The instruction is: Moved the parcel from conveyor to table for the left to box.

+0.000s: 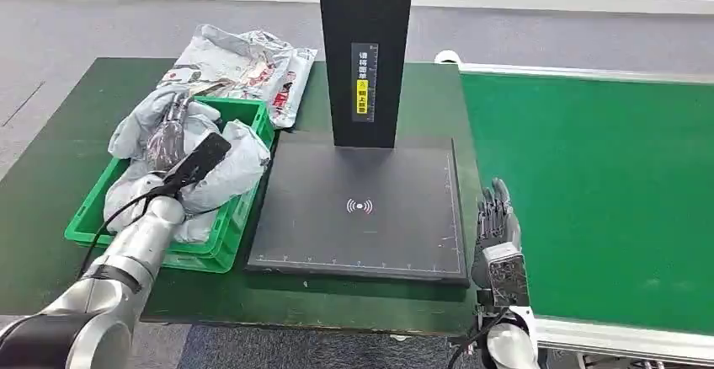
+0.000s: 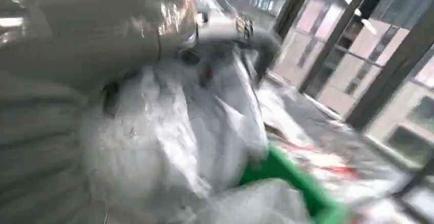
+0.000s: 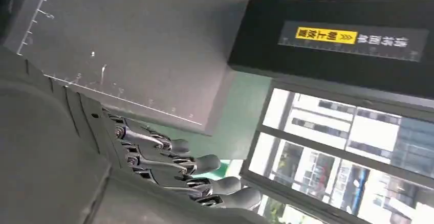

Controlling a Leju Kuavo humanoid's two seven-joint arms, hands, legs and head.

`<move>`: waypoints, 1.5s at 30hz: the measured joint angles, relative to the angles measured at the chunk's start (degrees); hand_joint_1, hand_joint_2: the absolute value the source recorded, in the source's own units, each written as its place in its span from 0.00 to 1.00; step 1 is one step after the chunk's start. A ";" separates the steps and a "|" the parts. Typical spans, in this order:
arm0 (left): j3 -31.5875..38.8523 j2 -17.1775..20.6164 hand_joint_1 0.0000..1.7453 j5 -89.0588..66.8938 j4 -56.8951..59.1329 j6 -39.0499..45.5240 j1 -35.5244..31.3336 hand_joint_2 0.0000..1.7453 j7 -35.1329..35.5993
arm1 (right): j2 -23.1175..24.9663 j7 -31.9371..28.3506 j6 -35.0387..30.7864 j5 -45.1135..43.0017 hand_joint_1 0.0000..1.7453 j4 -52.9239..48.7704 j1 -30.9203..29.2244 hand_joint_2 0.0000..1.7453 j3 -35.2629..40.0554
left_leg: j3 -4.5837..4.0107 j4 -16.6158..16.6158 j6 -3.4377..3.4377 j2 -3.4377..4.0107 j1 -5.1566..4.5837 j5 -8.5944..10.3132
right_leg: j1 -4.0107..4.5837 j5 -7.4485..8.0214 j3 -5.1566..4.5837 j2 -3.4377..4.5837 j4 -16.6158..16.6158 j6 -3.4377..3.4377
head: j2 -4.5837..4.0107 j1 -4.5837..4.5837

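My left hand (image 1: 173, 125) is moving over a crumpled grey plastic parcel (image 1: 221, 175) in the green plastic crate (image 1: 221, 238); I cannot tell its grip. My right hand (image 1: 498, 215) hangs released, fingers straight, beside the flat black scanner plate (image 1: 362, 209).

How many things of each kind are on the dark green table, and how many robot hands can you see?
Green crate: 1
Black scanning pad with its black post: 1
Grey parcel bags, in the crate and behind it: at least 3; the heap hides an exact number
Robot hands, left robot hand and right robot hand: 2
Total: at least 7
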 measured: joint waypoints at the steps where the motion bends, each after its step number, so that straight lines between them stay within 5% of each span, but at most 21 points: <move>1: 0.31 -0.60 0.00 6.12 -2.51 -0.07 1.03 1.00 -1.69 | 0.06 -0.72 -0.35 -0.37 0.00 0.00 0.03 0.00 -0.02 | 0.00 0.00 0.01 0.03 -0.01 -0.01 | -0.01 0.00 -0.03 0.03 0.00 0.00 | 0.00 -0.02; 7: 0.13 -4.27 0.00 28.56 -14.54 4.79 4.21 1.00 -6.99 | 0.55 -3.75 -1.90 -3.13 0.00 0.02 -0.34 0.00 -0.02 | -0.11 0.01 0.02 0.03 -0.03 -0.02 | -0.01 0.01 -0.13 0.05 0.00 0.02 | 0.00 -0.02; 30: -1.90 -6.85 0.00 37.08 -24.46 5.57 6.15 1.00 -8.54 | 1.44 -4.40 -3.28 -3.83 0.00 0.02 -1.39 0.00 -0.02 | -0.12 0.01 0.01 0.04 -0.02 -0.01 | 0.04 0.01 -0.14 0.03 0.00 0.02 | 0.00 -0.02; 31: -2.23 -7.13 0.00 37.86 -24.87 3.79 6.27 1.00 -8.13 | 1.44 -4.49 -3.39 -3.83 0.00 0.02 -1.51 1.00 -0.02 | -0.12 0.01 0.01 0.03 -0.02 -0.01 | 0.04 0.01 -0.14 0.03 0.00 0.02 | 0.00 0.00; 37: -8.09 -9.50 0.00 36.75 -26.97 -3.37 7.74 1.00 -8.76 | 2.34 -5.06 -4.77 -3.43 0.00 0.02 -3.99 1.00 0.68 | -0.13 0.02 0.01 0.03 -0.03 -0.01 | -0.02 0.02 -0.15 0.02 0.00 0.03 | 0.00 0.00; 38: -9.82 -10.39 0.00 35.94 -26.95 -3.89 7.89 0.00 -8.52 | 2.56 -5.34 -5.42 -3.35 0.00 0.04 -4.72 1.00 1.23 | -0.14 0.02 0.01 0.02 -0.04 -0.01 | -0.03 0.03 -0.14 0.01 0.00 0.04 | 0.00 -0.02; 45: -20.11 -16.24 0.00 33.03 -22.68 -6.03 7.82 0.00 -5.35 | 3.96 -6.37 -7.65 -5.29 0.00 1.37 -9.07 1.00 6.07 | -0.15 0.04 0.02 0.00 -0.04 -0.01 | -0.03 0.04 -0.15 0.02 -0.01 0.06 | 0.00 0.00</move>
